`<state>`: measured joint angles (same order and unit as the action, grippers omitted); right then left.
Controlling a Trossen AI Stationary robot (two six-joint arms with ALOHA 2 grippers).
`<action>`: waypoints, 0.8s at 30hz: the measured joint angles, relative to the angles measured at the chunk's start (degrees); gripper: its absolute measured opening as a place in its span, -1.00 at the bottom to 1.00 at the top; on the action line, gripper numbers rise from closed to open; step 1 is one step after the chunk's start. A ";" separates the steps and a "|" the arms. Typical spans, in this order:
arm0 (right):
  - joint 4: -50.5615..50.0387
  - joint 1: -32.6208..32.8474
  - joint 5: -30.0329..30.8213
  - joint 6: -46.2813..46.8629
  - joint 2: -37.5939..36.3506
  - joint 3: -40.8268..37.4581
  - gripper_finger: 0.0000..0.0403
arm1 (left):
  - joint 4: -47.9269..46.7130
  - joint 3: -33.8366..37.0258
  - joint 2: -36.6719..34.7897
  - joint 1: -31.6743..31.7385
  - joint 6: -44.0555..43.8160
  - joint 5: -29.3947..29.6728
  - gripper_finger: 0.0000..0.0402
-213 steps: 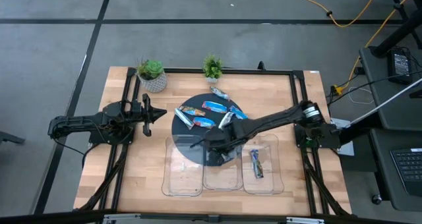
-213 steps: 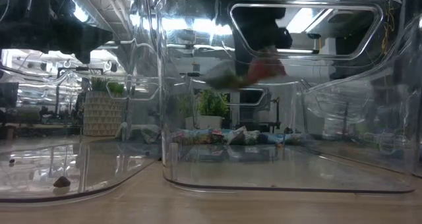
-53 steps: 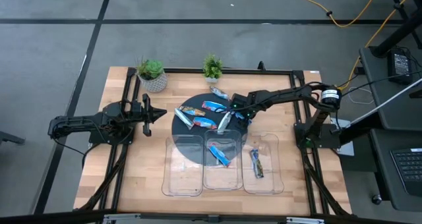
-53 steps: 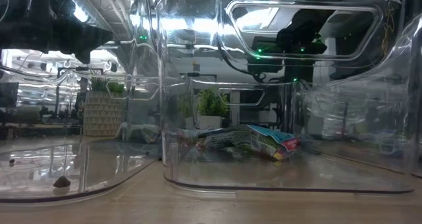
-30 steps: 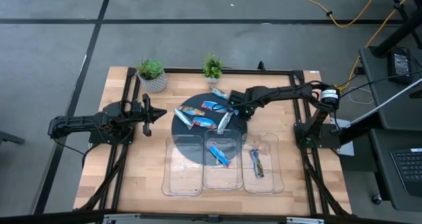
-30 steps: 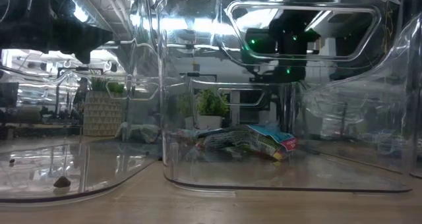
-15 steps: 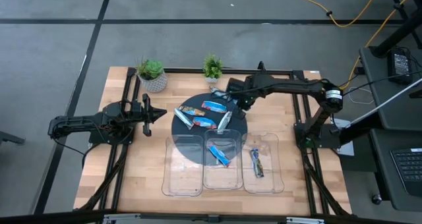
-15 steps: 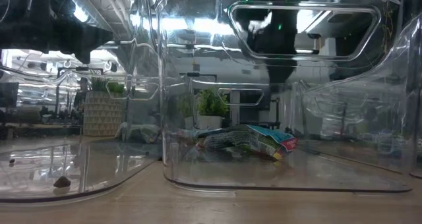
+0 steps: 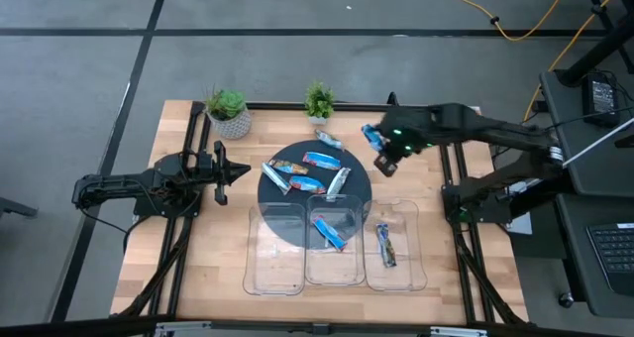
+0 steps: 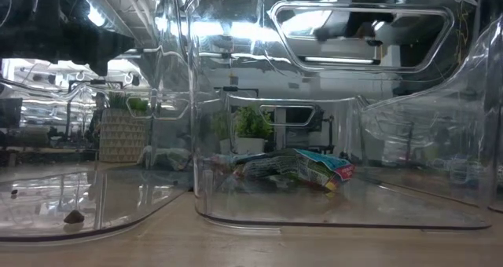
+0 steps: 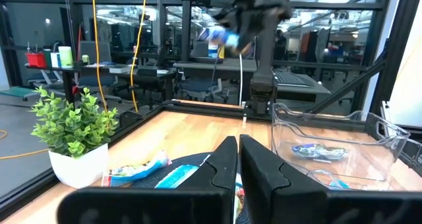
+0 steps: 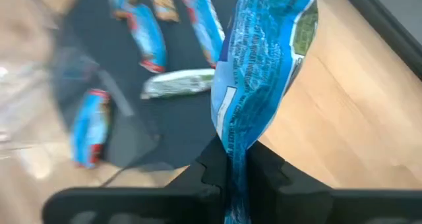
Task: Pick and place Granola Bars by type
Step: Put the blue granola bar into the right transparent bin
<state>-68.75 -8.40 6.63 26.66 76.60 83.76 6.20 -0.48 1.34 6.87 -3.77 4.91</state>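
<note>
Wooden table (image 9: 218,238), right claw (image 9: 379,149) lifted clear gripping blue bar (image 9: 371,134)

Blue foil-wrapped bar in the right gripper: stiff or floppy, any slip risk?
The blue foil-wrapped bar stands straight out of the right gripper, so probably fairly stiff. Glossy wrapper, pinched at one end only: it may slip or swing. Likely light.

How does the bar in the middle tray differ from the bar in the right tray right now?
The bar in the middle tray is bright blue; the bar in the right tray looks darker, silvery with blue marks. The middle tray's bar lies diagonally across its tray; the right tray's bar lies nearly lengthwise along its tray. Both lie flat and loose, one per clear tray, with neither gripper on them.
</note>
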 joint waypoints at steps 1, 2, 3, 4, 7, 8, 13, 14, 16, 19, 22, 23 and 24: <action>0.07 1.33 0.42 1.47 -1.47 0.04 -0.79 | 0.01 -0.01 0.00 0.00 0.00 0.00 -0.95; 0.16 2.73 1.10 3.06 -2.70 0.05 -0.79 | -0.01 0.01 -0.01 -0.01 0.00 0.00 -0.95; 0.23 4.32 2.30 4.61 -3.88 0.05 -0.79 | 0.01 -0.01 0.01 -0.01 -0.02 0.00 -0.96; 0.28 6.00 3.72 6.19 -5.07 0.05 -0.81 | -0.01 0.01 0.01 -0.01 -0.02 0.00 -0.96; 0.62 10.90 7.78 10.19 -7.71 0.05 -0.87 | -0.01 0.00 0.01 0.00 -0.01 0.00 -0.96; 0.86 12.45 9.24 11.54 -8.29 0.05 -0.88 | 0.00 0.00 0.00 0.01 0.00 0.00 -0.95; 1.85 18.37 15.87 17.48 -9.11 0.05 -0.82 | -0.01 -0.01 0.00 0.01 0.00 0.00 -0.94; 1.84 19.26 16.40 18.23 -8.88 0.05 -0.79 | 0.01 -0.01 -0.01 -0.01 -0.02 0.00 -0.94; 1.84 20.86 16.88 18.93 -8.32 0.05 -0.76 | 0.00 0.01 0.00 0.00 0.00 0.00 -0.95; 1.84 23.20 16.88 20.82 -7.54 0.05 -0.80 | -0.01 0.01 0.01 0.00 0.00 0.00 -0.96; 1.82 26.05 16.52 23.68 -6.97 0.05 -0.88 | -0.01 0.01 0.00 0.01 -0.02 0.00 -0.95; 1.78 27.23 16.02 24.81 -6.79 0.05 -0.89 | 0.00 0.01 -0.01 0.00 -0.01 0.00 -0.95; 1.75 28.46 15.41 26.34 -6.63 0.05 -0.89 | 0.01 0.01 -0.01 -0.01 0.00 0.00 -0.94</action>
<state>-67.01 20.06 22.04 53.00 69.98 83.81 6.22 -0.47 1.33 6.86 -3.77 4.91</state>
